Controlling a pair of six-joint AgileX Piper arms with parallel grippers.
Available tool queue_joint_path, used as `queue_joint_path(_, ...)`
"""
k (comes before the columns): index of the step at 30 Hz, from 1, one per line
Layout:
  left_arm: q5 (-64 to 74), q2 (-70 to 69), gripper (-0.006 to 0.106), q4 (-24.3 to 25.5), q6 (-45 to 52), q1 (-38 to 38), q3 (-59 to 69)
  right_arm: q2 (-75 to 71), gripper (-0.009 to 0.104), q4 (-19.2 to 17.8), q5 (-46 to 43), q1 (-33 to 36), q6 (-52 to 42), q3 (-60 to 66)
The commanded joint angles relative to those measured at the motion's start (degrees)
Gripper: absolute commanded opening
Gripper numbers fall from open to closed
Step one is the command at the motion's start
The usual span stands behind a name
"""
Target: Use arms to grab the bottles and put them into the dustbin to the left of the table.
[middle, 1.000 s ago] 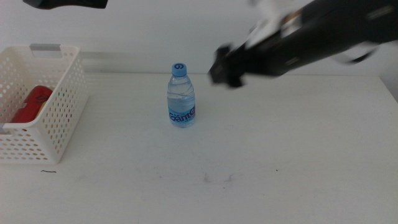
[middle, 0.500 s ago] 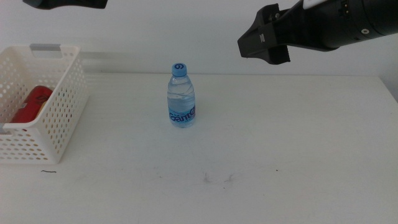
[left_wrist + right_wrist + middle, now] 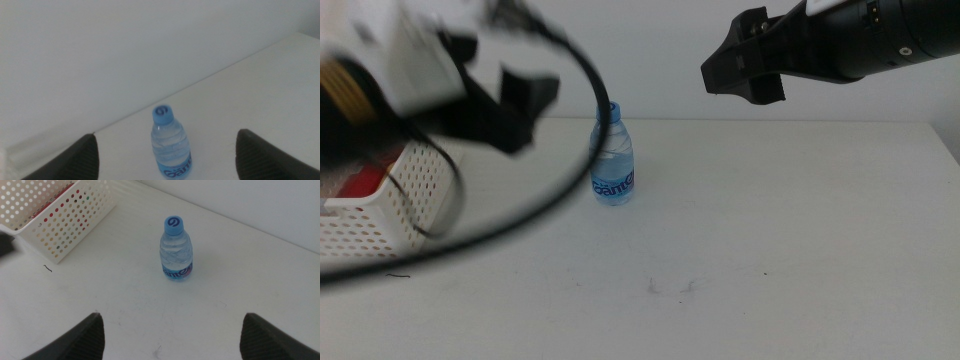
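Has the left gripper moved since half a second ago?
Yes. The left gripper, then up at the top edge of the middle view, has swung down over the dustbin, closing toward the water bottle, fingers open.

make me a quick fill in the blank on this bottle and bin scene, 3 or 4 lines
1. The water bottle stands upright on the table, and its cap is ____ in colour.
2. The left hand has its jaws ____, with the bottle showing between them.
3. The right hand hangs above the table, holding ____.
4. Something ____ in colour shows through the white dustbin.

Missing words: blue; open; nothing; red
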Motion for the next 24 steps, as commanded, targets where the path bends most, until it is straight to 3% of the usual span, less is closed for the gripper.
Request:
queue_joint_path(1, -11.7, 1.6, 0.094, 15.2, -18.3, -1.0, 6.4, -0.2, 0.090, 0.2, -0.2, 0.1, -0.1, 0.0)
queue_joint_path(3, -20.0, 4.6, 0.094, 20.5, -24.2, 0.4, 9.8, -0.2, 0.089, 0.2, -0.2, 0.1, -0.1, 0.0)
queue_joint_path(10, -46.3, 16.9, 0.094, 21.9, -26.0, 6.9, 19.1, -0.2, 0.089, -0.6, -0.2, 0.1, -0.1, 0.0)
queue_joint_path(13, -50.6, 22.0, 0.094, 25.5, -26.0, 8.5, 19.0, -0.2, 0.089, -0.6, -0.2, 0.1, -0.1, 0.0)
queue_joint_path(24, -65.7, 37.8, 0.094, 26.1, -26.6, 12.4, 17.8, -0.2, 0.089, -0.6, -0.2, 0.1, -0.1, 0.0)
